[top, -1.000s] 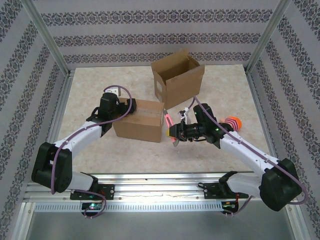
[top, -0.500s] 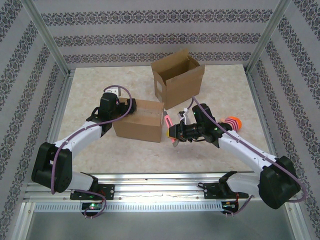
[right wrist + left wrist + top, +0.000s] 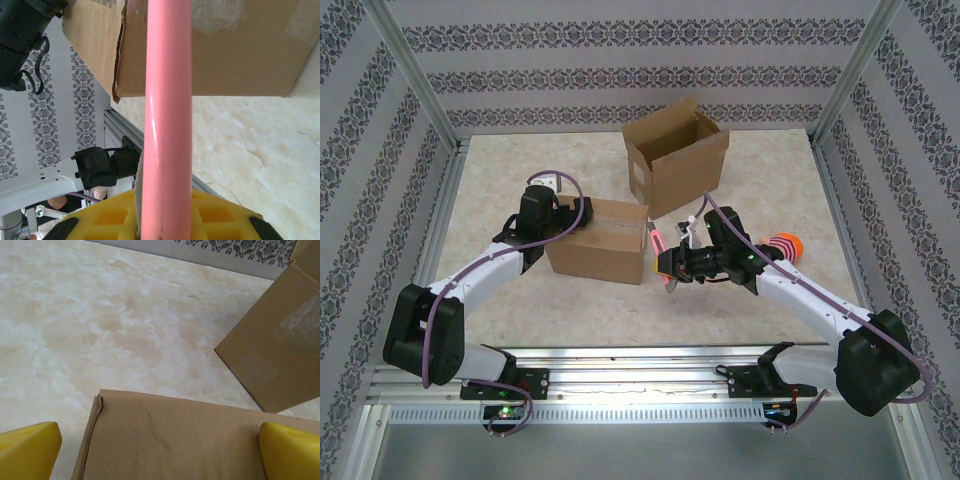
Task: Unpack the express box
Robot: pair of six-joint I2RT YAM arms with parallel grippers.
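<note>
Pinching the pink cutter (image 3: 167, 115), the right gripper (image 3: 669, 266) is holding still beside the closed box (image 3: 600, 250), while the left gripper (image 3: 160, 450) is staying spread wide over it.

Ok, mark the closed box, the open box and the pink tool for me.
closed box (image 3: 595, 260), top external view, on its front wall.
open box (image 3: 690, 175), top external view, on its outer side wall.
pink tool (image 3: 167, 115), right wrist view, on the middle of its shaft.

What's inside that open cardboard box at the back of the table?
Looking into the open box from above, its bare brown inner walls are visible. Its near wall covers the bottom, so whether anything lies down there cannot be told.
</note>
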